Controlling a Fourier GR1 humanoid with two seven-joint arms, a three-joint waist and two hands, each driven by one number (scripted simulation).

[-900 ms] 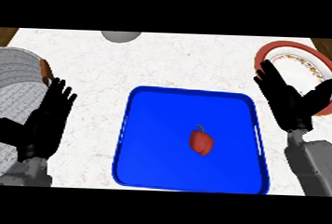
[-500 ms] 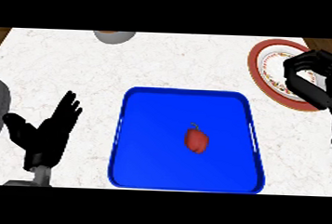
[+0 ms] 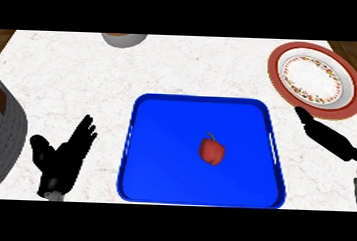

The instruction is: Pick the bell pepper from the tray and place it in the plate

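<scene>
Red against deep blue, the bell pepper is lying a little right of the middle of the tray, its green stem pointing up toward the far side, with nothing touching it. The tray is sitting flat on the white marbled bench, its raised rim running all the way round. The plate, red-rimmed with a patterned white centre, is resting on the bench beyond the tray's far right corner, apart from it and holding nothing.

The left robot hand is showing at the lower left, just beside the tray's left edge, its fingers spread straight and pointing away from the robot, gripping nothing. The right robot hand is entering from the right edge between the tray's right rim and the plate; only a dark stretched-out part is showing, its tip lying near the plate's near rim, and whether its fingers are open or curled I cannot tell.

A grey bowl is sitting at the far edge of the bench, cut off by the view. A large grey rounded object is filling the left edge.
</scene>
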